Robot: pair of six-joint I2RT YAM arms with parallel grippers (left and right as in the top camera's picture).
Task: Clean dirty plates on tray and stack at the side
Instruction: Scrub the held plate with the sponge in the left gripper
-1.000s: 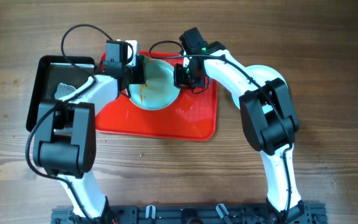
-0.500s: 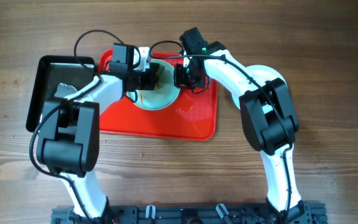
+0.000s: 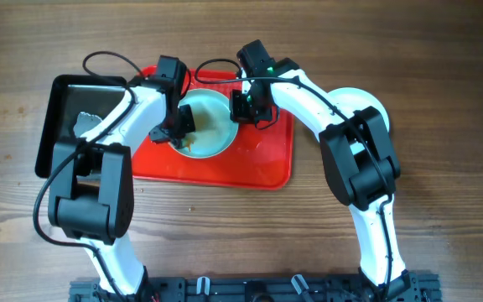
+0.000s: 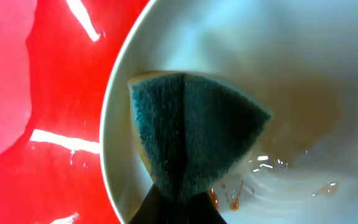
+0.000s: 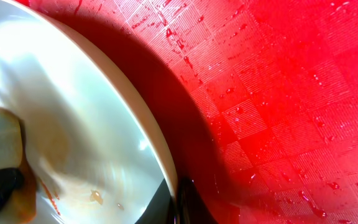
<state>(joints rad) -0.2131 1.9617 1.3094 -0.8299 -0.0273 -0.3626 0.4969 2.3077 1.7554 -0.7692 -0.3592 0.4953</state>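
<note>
Your left arm bends in over the black tray (image 3: 57, 117). The left tool (image 3: 177, 127) is clamped on a folded sponge (image 4: 191, 130) pressed inside the plate's (image 3: 212, 126) left wall. The plate sits on the tray (image 3: 258, 168) on the counter (image 3: 443, 67). Your right arm curls in from the right, and the right tool (image 3: 243, 107) pinches the plate's right rim. The right wrist view shows that grip.

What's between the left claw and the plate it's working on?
A dark green sponge, pinched in the left claw and pressed onto the plate's sauce-smeared inside. The left wrist view shows it.
</note>
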